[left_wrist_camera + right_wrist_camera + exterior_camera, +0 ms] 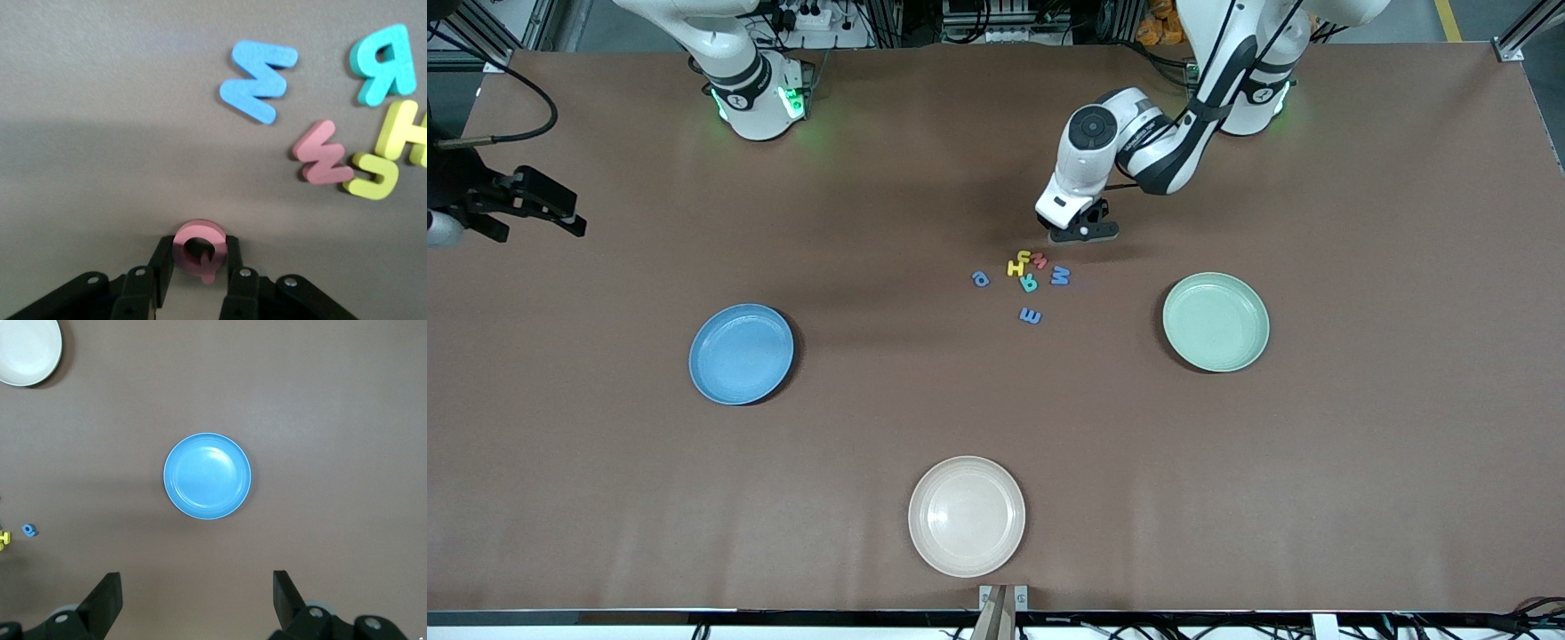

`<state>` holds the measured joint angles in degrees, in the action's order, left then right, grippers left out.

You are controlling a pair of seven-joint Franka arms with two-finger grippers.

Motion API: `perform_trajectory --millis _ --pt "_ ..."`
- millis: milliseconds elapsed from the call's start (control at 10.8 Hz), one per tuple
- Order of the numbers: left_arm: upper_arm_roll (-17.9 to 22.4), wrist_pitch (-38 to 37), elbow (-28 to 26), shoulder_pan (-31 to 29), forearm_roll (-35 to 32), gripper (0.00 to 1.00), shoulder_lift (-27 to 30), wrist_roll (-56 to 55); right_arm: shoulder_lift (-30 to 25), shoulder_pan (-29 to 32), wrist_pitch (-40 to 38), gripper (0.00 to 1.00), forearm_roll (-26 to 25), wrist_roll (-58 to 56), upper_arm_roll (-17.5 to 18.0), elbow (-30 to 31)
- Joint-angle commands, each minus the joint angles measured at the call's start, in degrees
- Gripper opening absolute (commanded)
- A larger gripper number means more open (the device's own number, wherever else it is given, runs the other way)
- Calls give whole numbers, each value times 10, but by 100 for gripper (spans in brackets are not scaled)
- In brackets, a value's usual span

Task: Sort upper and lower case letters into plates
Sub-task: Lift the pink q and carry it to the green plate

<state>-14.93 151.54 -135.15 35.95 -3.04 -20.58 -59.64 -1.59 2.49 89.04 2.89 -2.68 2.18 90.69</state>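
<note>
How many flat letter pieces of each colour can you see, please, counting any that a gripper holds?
Blue flat letters: 3
Yellow flat letters: 2
Pink flat letters: 2, one between the left gripper's fingers
Teal flat letter: 1
Total: 8

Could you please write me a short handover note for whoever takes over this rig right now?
Left gripper: down at the table by the letter cluster, fingers closed on a pink letter.
Right gripper: open, waiting high over the blue plate.
Loose letters: lying mid-table between the blue plate and the mint plate.
Done: nothing sorted; all three plates hold no letters.
Left: place the pink letter, then sort the rest.
</note>
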Motion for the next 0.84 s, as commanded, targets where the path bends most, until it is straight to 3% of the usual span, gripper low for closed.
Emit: perform_trajectory --millis 0,186,372,651,744 --pt "1 -78 46 -11 -31 8 6 -17 -3 2 -4 100 4 0 1 0" --pt "1 -124 57 -35 -44 8 21 22 -3 2 -5 100 3 -1 1 0" --pt "-1 -167 57 -95 -44 7 50 146 -4 4 -6 100 4 -4 1 -1" --pt "2 -172 60 -196 -54 8 60 317 -3 3 0 100 4 -4 1 -1" --pt "1 -172 67 -224 -98 8 56 341 0 2 3 100 4 0 3 1"
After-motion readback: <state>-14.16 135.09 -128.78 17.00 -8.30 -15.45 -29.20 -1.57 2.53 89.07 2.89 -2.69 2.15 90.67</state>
